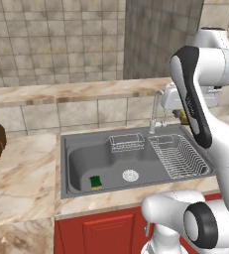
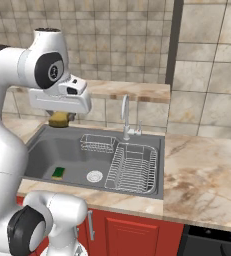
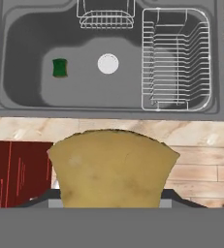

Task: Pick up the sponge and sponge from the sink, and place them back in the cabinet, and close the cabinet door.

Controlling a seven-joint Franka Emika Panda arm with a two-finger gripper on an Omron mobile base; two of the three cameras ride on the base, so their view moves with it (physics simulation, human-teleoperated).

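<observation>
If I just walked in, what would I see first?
Probably the big white robot arm, holding a tan sponge pinched in its gripper high above the sink. Next, the little green sponge lying alone on the sink floor, near the round white drain. A wire rack sits on the other side of the sink.

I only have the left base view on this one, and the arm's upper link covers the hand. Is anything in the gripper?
Observer: Yes. The gripper is shut on the tan sponge; the hand view has it squeezed between the tips.
Reviewer: Where is the hand relative to the sink?
Observer: In the right base view the tan sponge hangs above the back left corner of the sink.
Reviewer: And the green one?
Observer: The green sponge lies flat on the basin floor, apart from the drain.
</observation>
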